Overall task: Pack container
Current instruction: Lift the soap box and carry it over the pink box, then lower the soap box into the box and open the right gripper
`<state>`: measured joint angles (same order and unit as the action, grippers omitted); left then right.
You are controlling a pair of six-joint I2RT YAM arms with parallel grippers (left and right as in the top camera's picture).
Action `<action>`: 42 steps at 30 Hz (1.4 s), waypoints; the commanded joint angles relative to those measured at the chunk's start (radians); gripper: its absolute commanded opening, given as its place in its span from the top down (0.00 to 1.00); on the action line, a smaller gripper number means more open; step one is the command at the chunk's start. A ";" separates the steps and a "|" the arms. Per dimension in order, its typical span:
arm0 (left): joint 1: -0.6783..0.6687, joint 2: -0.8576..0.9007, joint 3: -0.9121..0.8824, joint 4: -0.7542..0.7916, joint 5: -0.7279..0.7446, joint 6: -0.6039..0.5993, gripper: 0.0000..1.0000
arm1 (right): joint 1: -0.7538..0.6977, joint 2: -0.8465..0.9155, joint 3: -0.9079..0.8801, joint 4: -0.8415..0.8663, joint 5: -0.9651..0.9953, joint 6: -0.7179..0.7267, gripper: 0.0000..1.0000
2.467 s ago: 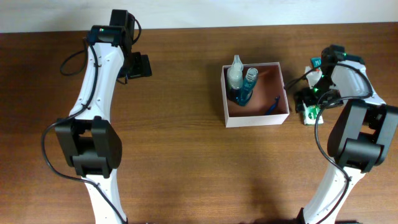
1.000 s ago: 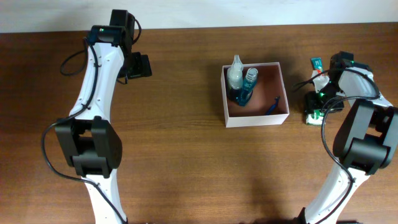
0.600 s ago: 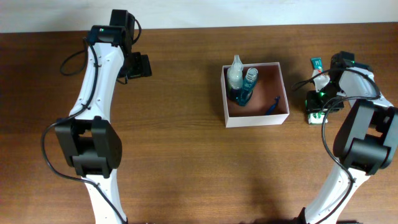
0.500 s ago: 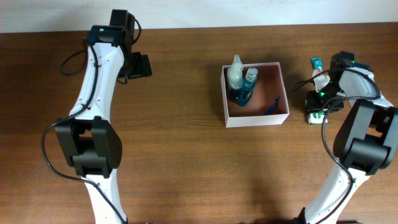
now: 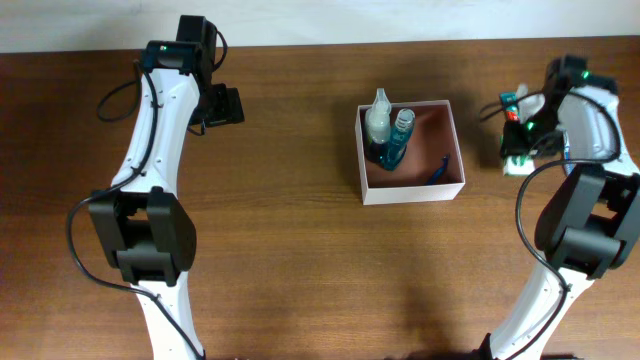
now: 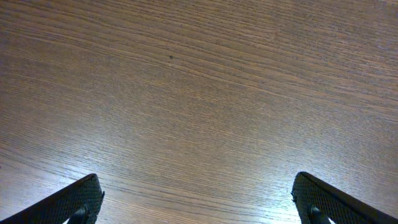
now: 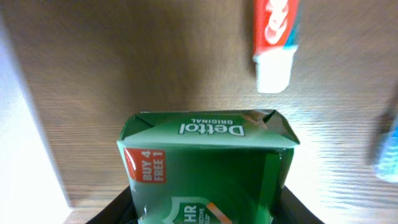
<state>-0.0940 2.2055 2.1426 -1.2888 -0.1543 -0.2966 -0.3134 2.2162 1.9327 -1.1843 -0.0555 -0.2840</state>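
The container, a square white-walled box with a pinkish-brown inside, sits right of the table's centre. It holds a clear bottle, a blue bottle and a small blue item. My right gripper is just right of the box, shut on a green Dettol soap pack that fills the space between its jaws. The pack shows as a green and white patch from above. My left gripper stands open over bare wood at the far left, nothing between its fingertips.
A red and white toothpaste tube lies on the table beyond the soap pack, its end visible from above. The container's white wall runs along the left of the right wrist view. A blurred light-blue thing sits at its right edge.
My right gripper has closed on the soap pack and carried it up off the table, toward the far edge. The left arm has not moved.
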 commanded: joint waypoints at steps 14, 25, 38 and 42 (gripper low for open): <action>0.003 -0.010 -0.003 0.002 0.000 -0.010 0.01 | 0.245 0.002 0.346 -0.140 -0.098 0.046 0.61; 0.003 -0.010 -0.003 0.002 0.000 -0.010 0.01 | 0.313 0.002 0.275 -0.127 -0.127 0.155 0.61; 0.003 -0.010 -0.003 0.002 0.000 -0.010 0.01 | 0.354 0.002 0.202 -0.128 -0.133 0.155 0.55; 0.003 -0.010 -0.003 0.002 0.000 -0.010 0.01 | 0.354 0.002 0.181 -0.108 -0.132 0.155 0.52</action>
<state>-0.0940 2.2055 2.1426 -1.2888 -0.1543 -0.2966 0.0357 2.2173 2.1300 -1.3052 -0.1757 -0.1329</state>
